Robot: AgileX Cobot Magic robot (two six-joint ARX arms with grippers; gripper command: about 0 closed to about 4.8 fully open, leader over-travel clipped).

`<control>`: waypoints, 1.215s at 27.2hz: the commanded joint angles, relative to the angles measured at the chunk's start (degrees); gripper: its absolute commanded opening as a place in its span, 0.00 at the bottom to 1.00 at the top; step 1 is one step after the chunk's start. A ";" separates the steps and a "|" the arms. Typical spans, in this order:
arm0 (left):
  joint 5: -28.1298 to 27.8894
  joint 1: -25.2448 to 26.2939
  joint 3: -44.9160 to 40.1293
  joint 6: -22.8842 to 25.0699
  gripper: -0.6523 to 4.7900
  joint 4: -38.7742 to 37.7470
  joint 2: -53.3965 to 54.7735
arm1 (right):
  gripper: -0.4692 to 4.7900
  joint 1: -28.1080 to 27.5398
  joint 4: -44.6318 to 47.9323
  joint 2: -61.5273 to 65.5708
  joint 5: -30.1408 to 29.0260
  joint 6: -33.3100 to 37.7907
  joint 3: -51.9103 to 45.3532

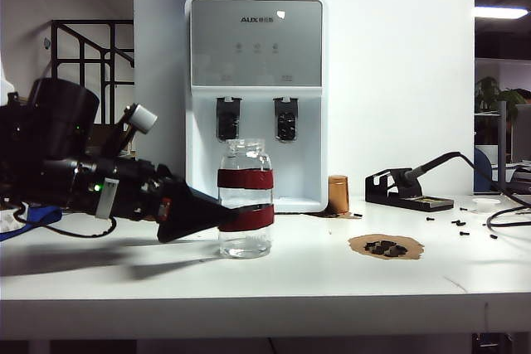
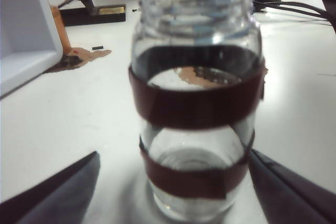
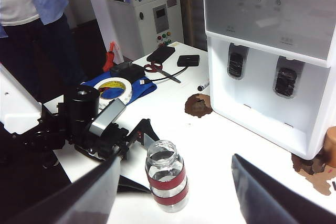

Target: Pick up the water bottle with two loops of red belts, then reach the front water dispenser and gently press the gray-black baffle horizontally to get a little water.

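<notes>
On the white table (image 1: pixel 332 279), right in front of the water dispenser (image 1: pixel 255 55), the water bottle (image 1: pixel 246 198) stands upright with its two red bands. The left gripper (image 2: pixel 173 182) comes in low from the left side with fingers spread wide, one on each side of the bottle's lower band, not clearly touching the glass yet. The right gripper (image 3: pixel 173 192) hangs up above the table, jaws apart too, holding nothing. The gray-black baffle (image 1: pixel 228 118) sits under the grey panel, behind and above the bottle, with nothing on it
</notes>
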 commanded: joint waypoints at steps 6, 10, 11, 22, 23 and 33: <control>0.96 -2.27 0.87 -0.09 1.00 0.90 1.90 | 0.75 0.02 0.92 2.10 -0.04 -0.22 0.09; 0.26 -4.46 0.87 -0.07 1.00 1.25 1.90 | 0.75 0.02 1.40 2.10 -0.07 -0.20 0.09; -0.66 -5.09 0.87 -0.07 1.00 1.62 1.90 | 0.75 0.02 1.42 2.10 -0.07 -0.20 0.09; -9.35 -8.87 3.32 -0.02 1.00 3.48 3.52 | 0.75 0.02 1.44 2.10 -0.35 -0.20 0.09; -10.82 -8.94 4.17 -0.02 0.98 3.13 4.04 | 0.75 0.02 1.44 2.10 -0.48 -0.20 0.09; -19.47 -7.82 10.14 -0.55 0.11 0.81 7.96 | 0.75 0.09 1.42 2.10 -0.46 -0.20 0.09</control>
